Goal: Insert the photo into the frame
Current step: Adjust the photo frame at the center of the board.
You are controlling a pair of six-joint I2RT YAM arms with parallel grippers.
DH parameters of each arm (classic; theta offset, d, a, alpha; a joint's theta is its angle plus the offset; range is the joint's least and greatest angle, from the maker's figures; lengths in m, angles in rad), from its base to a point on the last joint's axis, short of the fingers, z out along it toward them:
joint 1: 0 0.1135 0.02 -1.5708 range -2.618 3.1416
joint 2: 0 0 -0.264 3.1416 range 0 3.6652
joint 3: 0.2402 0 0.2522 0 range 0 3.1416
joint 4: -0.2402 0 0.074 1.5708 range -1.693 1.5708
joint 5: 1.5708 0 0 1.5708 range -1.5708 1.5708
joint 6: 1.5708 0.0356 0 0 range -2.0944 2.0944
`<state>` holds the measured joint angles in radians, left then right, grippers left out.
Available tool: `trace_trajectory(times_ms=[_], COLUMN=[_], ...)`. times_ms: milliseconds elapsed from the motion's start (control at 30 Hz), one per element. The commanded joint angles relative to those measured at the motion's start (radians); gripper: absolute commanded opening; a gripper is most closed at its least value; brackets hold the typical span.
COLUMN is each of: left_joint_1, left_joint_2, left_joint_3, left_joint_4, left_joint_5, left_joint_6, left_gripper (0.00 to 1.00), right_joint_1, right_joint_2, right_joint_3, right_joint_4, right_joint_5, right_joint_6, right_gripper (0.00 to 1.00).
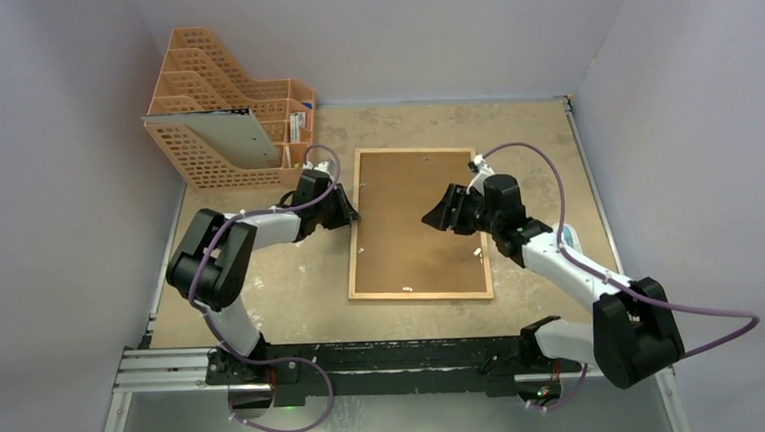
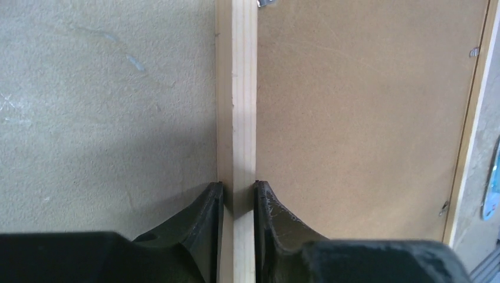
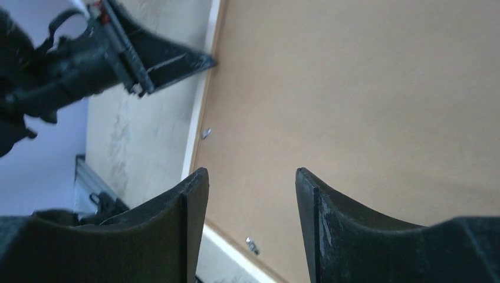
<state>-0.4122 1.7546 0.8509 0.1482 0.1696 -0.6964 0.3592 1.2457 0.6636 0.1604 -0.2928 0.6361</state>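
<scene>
The frame lies flat on the table, back side up, in the middle between the two arms. The brown backing panel sits inside its light-wood rails and fills them edge to edge. Small metal tabs show along the rails. Where the photo is I cannot tell, as its printed face shows in no view.

The left gripper is closed on the frame's left rail, with one finger on the rail's outer side by the table and the other on its inner side over the panel. The right gripper hangs over the right half of the panel, its jaws apart with hardboard, a metal tab and a stretch of rail showing between them.

At the far left stands an orange file rack. A pale grey sheet leans in its nearest slot (what it is cannot be made out). A few small items sit in the low compartments at its right end, too small to tell.
</scene>
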Motion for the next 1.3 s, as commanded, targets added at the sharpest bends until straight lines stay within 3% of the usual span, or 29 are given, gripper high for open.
trace_trajectory(times_ms=[0, 67, 233, 400, 533, 633, 700, 833, 1000, 1067, 1267], left_joint_1=[-0.033, -0.05, -0.065, -0.09, -0.189, -0.294, -0.329, -0.331, -0.328, -0.321, -0.232], left_joint_2=[0.001, -0.02, -0.096, -0.255, -0.37, -0.388, -0.379, -0.403, -0.453, -0.458, -0.322], left_joint_3=[-0.043, -0.074, -0.183, -0.383, -0.464, -0.463, -0.46, -0.447, -0.287, -0.202, 0.046], left_joint_4=[-0.036, -0.036, -0.016, 0.093, 0.138, 0.132, 0.114, 0.025, -0.201, -0.216, -0.119], left_joint_5=[-0.018, -0.028, -0.049, -0.102, -0.192, -0.241, -0.25, -0.315, -0.466, -0.482, -0.327], left_joint_6=[0.002, -0.007, -0.082, -0.339, -0.518, -0.563, -0.554, -0.454, -0.226, -0.12, 0.087], left_gripper=[0.12, 0.0, 0.0, 0.0, 0.0, 0.0, 0.09, 0.4, 0.63, 0.66, 0.7], right_joint_1=[0.006, 0.006, 0.006, 0.007, 0.01, 0.009, 0.008, 0.007, 0.008, 0.008, 0.008], right_joint_2=[-0.067, -0.075, -0.089, -0.101, -0.126, -0.132, -0.147, -0.192, -0.236, -0.249, -0.205], right_joint_3=[-0.038, -0.04, -0.065, -0.084, -0.126, -0.154, -0.155, -0.089, -0.046, -0.051, 0.018], right_joint_4=[0.007, -0.006, -0.005, -0.092, -0.156, -0.208, -0.231, -0.315, -0.503, -0.552, -0.774], right_joint_5=[-0.132, -0.104, -0.069, -0.069, 0.003, 0.096, 0.164, 0.271, 0.327, 0.327, 0.455], right_joint_6=[-0.01, 0.007, 0.075, 0.071, 0.079, 0.121, 0.159, 0.156, 0.155, 0.164, 0.367], right_gripper=[0.58, 0.57, 0.56, 0.54, 0.55, 0.55, 0.55, 0.56, 0.67, 0.79, 0.9])
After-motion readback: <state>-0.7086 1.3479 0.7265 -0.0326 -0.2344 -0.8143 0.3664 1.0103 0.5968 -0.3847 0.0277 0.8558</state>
